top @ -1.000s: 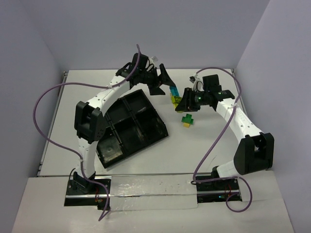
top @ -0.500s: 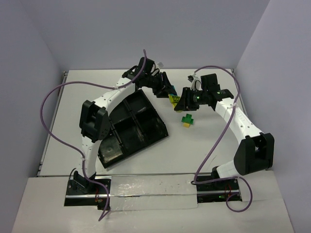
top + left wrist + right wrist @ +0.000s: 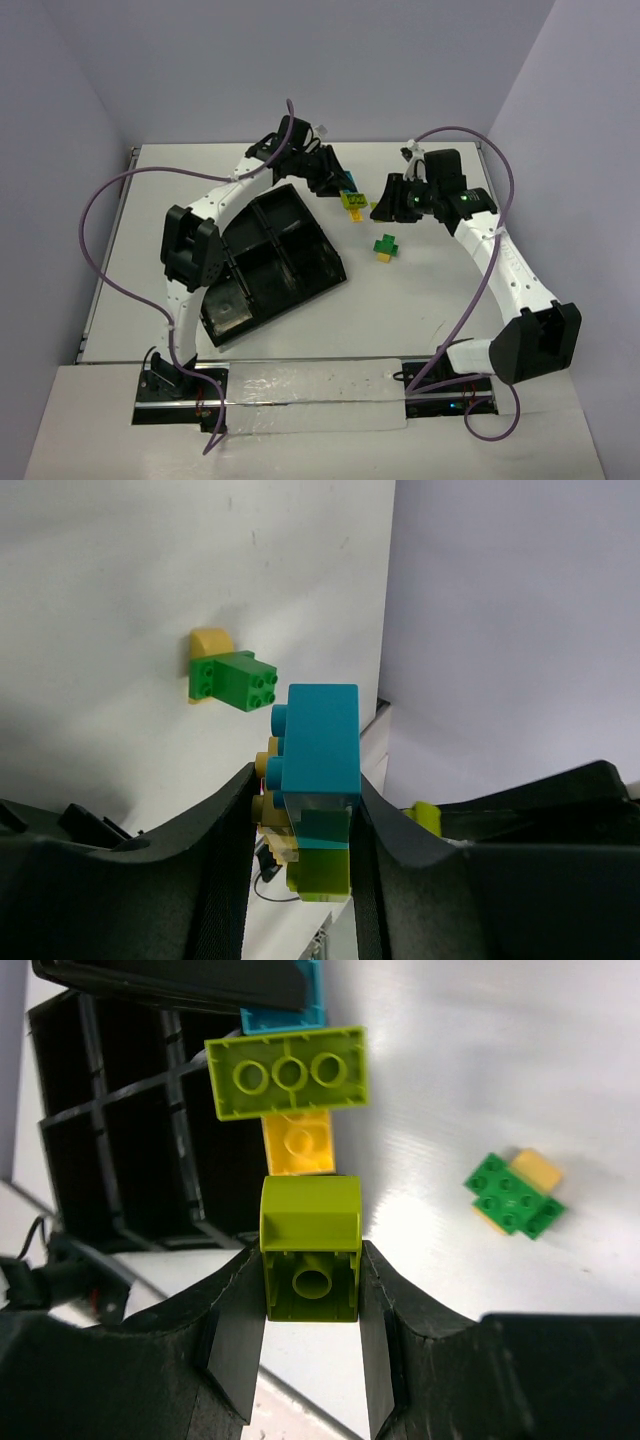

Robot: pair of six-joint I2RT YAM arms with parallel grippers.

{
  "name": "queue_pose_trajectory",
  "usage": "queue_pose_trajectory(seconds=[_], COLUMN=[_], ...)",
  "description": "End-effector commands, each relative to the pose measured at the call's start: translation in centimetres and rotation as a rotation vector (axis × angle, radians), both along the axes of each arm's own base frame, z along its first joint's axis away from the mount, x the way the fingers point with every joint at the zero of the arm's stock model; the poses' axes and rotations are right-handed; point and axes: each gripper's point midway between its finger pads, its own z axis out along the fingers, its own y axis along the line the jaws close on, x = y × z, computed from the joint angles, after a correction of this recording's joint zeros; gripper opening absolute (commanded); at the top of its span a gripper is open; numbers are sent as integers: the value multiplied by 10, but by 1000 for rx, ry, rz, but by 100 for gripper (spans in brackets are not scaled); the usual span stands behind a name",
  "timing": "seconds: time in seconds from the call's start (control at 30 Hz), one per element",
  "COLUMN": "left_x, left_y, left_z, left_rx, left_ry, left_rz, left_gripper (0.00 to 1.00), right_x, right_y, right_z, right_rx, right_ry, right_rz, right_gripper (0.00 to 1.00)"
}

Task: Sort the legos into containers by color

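Left fingers (image 3: 205,850) pinch the teal brick (image 3: 320,740) and right fingers (image 3: 225,1330) pinch the lime brick (image 3: 310,1245), now pulled off the stack held mid-frame in the top view, right of the black tray (image 3: 300,265). Risk: an off-axis pull pops the yellow brick (image 3: 298,1143) or lime plate (image 3: 288,1072) loose onto the surface. A shallow pinch could also let a brick twist out.

Six bricks: one blue brick (image 3: 320,735), two lime, namely a wide lime brick (image 3: 290,1072) and a small lime brick (image 3: 310,1245), two yellow, namely a stacked yellow brick (image 3: 298,1142) and a loose yellow brick (image 3: 538,1168), and one green brick (image 3: 510,1198). One tray (image 3: 300,275) has six compartments (image 3: 130,1070). Two arms, the left arm (image 3: 215,200) and right arm (image 3: 500,255), carry two cables (image 3: 90,215).
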Motion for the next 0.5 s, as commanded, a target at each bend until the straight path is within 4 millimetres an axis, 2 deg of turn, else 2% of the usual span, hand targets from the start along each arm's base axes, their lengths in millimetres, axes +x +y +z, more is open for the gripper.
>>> queue_pose_trajectory(seconds=[0.0, 0.1, 0.3, 0.4, 0.47], left_x=[9, 13, 18, 23, 29], left_y=[9, 13, 23, 28, 37], left_z=[15, 16, 18, 27, 38], left_rx=[5, 32, 63, 64, 67], left_ry=[-60, -88, -123, -154, -184], left_rz=[32, 42, 56, 68, 85], left_gripper=[0, 0, 0, 0, 0], right_x=[17, 28, 35, 33, 26], right_y=[-39, -59, -58, -51, -26], right_z=[14, 4, -8, -10, -5], right_rx=[-124, -176, -175, -166, -165], right_ry=[-44, -15, 20, 20, -27], right_rz=[-212, -336, -361, -319, -210], right_gripper=[0, 0, 0, 0, 0])
